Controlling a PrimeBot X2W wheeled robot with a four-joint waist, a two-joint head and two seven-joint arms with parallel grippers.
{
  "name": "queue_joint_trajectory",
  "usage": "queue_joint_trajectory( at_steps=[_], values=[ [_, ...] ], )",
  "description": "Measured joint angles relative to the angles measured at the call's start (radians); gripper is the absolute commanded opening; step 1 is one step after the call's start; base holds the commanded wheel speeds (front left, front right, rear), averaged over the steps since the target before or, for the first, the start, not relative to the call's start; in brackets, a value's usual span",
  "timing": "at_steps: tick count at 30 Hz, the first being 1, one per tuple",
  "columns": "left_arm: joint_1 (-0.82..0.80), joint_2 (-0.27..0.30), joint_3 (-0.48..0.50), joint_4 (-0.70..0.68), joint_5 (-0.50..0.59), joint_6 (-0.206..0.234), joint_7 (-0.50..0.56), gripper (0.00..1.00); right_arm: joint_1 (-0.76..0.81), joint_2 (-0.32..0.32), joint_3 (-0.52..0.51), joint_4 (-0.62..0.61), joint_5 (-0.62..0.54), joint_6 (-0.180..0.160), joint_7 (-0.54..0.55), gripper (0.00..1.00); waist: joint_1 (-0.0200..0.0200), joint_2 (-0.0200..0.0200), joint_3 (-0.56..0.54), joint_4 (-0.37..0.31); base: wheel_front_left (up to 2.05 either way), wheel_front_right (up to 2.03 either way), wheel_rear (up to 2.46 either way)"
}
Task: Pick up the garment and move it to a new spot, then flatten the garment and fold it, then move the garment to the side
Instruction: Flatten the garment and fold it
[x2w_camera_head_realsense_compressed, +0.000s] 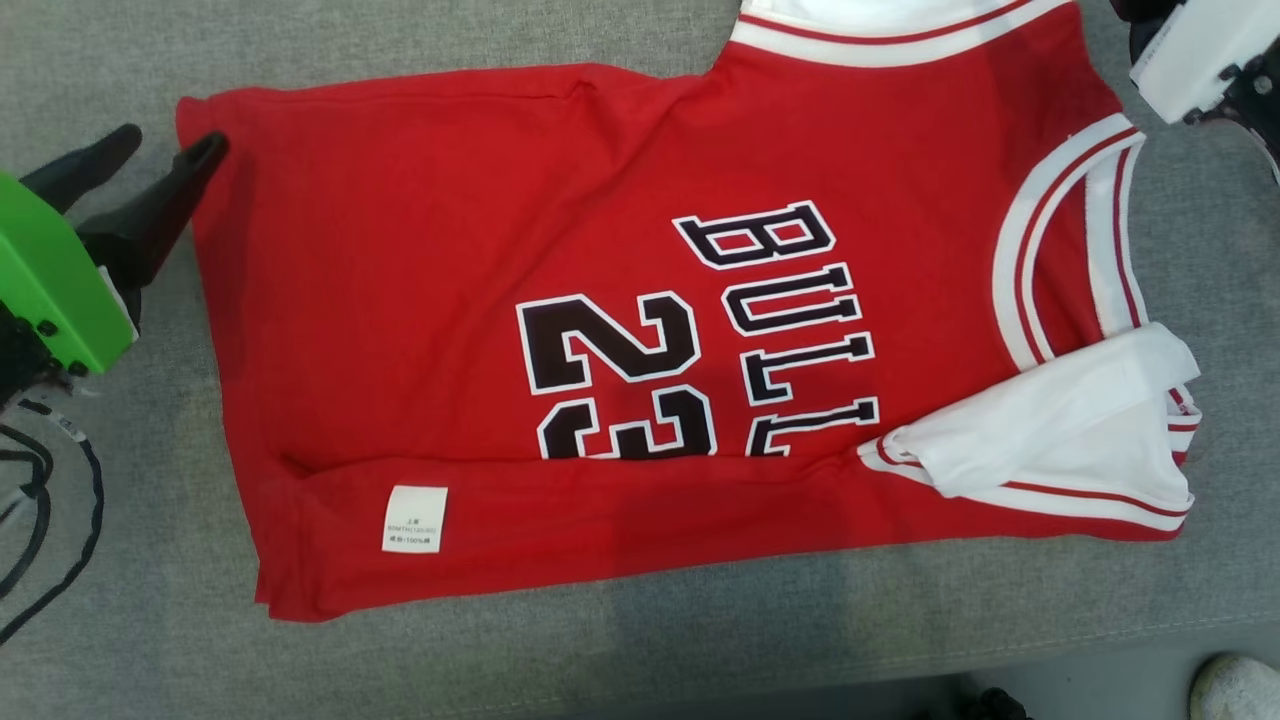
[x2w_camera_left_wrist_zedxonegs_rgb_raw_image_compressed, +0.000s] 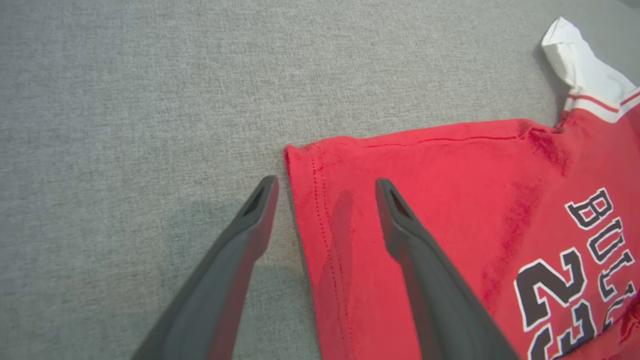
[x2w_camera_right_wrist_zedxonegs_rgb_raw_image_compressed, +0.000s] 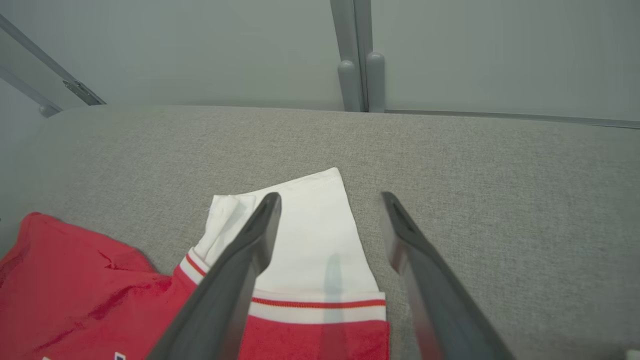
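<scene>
The garment (x2w_camera_head_realsense_compressed: 450, 300), a red jersey with black "BULLS 23" lettering and white sleeves, lies spread on the grey padded surface (x2w_camera_head_realsense_compressed: 150, 620). Its near long edge is folded over, showing a white care label (x2w_camera_head_realsense_compressed: 414, 519). My left gripper (x2w_camera_head_realsense_compressed: 170, 142) is open at the jersey's left hem corner. In the left wrist view the gripper (x2w_camera_left_wrist_zedxonegs_rgb_raw_image_compressed: 325, 184) straddles that corner of the garment (x2w_camera_left_wrist_zedxonegs_rgb_raw_image_compressed: 450, 200), one finger over cloth and one over bare surface. My right gripper (x2w_camera_right_wrist_zedxonegs_rgb_raw_image_compressed: 330, 197) is open above a white sleeve (x2w_camera_right_wrist_zedxonegs_rgb_raw_image_compressed: 310, 235) of the garment (x2w_camera_right_wrist_zedxonegs_rgb_raw_image_compressed: 75, 280), holding nothing. Its white wrist housing (x2w_camera_head_realsense_compressed: 1190, 50) sits at the top right.
Black cables (x2w_camera_head_realsense_compressed: 40, 520) hang beside the left arm. The surface's front edge runs along the bottom, with a pale shoe (x2w_camera_head_realsense_compressed: 1235, 688) beyond it on the floor. A grey wall with a vertical post (x2w_camera_right_wrist_zedxonegs_rgb_raw_image_compressed: 357, 55) stands behind the surface's far edge.
</scene>
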Motion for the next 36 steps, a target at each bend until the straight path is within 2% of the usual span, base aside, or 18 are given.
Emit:
queue_joint_trajectory(
  at_steps=[7, 12, 18, 19, 20, 23, 36],
  values=[
    [-0.079, -0.020, -0.031, 0.105, 0.000, 0.012, 0.035, 1.00, -0.066, 0.056, 0.052, 0.137, -0.033, 0.013, -0.017, 1.00, 0.0001, 0.0000, 0.068, 0.005, 0.00, 0.00, 0.00],
    [-0.124, -0.022, -0.041, 0.156, 0.000, 0.012, 0.047, 1.00, -0.073, 0.062, 0.063, 0.225, -0.054, 0.021, -0.038, 1.00, 0.0000, 0.0001, 0.062, 0.005, 0.00, 0.00, 0.00],
    [-0.152, -0.034, -0.049, 0.193, -0.011, 0.013, 0.072, 1.00, -0.108, 0.102, 0.075, 0.293, -0.054, 0.036, -0.056, 1.00, 0.0000, 0.0001, 0.054, 0.006, 0.00, 0.00, 0.00],
    [-0.156, -0.035, -0.053, 0.200, -0.015, 0.013, 0.076, 0.91, -0.111, 0.106, 0.076, 0.305, -0.054, 0.036, -0.059, 1.00, 0.0000, 0.0001, 0.052, 0.007, 0.00, 0.00, 0.00],
    [-0.160, -0.039, -0.057, 0.207, -0.021, 0.012, 0.076, 0.56, -0.114, 0.109, 0.076, 0.317, -0.054, 0.037, -0.063, 1.00, 0.0000, 0.0001, 0.051, 0.008, 0.00, 0.00, 0.00],
    [-0.176, -0.058, -0.068, 0.231, -0.030, 0.001, 0.076, 0.00, -0.120, 0.110, 0.079, 0.356, -0.056, 0.045, -0.077, 1.00, 0.0000, 0.0000, 0.044, 0.015, 0.00, 0.00, 0.00],
    [-0.195, -0.120, -0.149, 0.281, -0.036, -0.059, 0.077, 0.00, -0.182, 0.121, 0.067, 0.464, -0.072, 0.043, -0.112, 1.00, -0.0001, 0.0000, 0.011, 0.067, 0.00, 0.00, 0.00]
  ],
)
